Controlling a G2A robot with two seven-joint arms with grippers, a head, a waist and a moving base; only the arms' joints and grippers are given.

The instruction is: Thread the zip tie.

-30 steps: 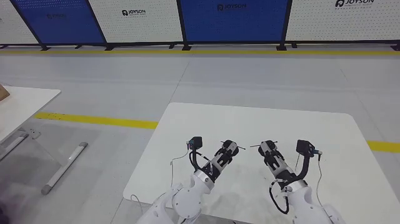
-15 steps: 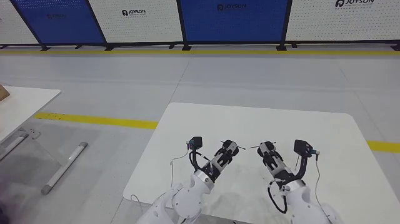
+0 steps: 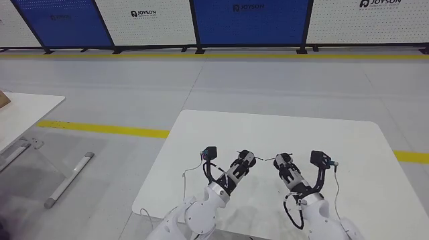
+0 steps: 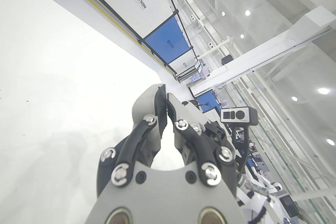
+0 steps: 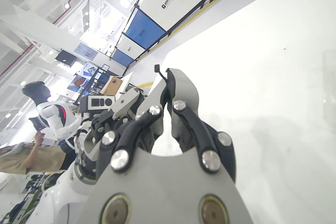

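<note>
Zip tie (image 5: 157,68), one, apparently in right tool (image 5: 167,80), left tool (image 4: 166,98) closed.

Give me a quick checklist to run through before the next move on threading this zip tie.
1. Right gripper shut on the zip tie: ok.
2. Zip tie's blocky end sticks out past the right gripper's tips: ok.
3. Left gripper shut: ok. Whether it pinches the strap's other end: cannot tell.
4. Tail lined up with the blocky end: cannot tell.
5. Both grippers close together over the white table, tips facing each other: ok.
</note>
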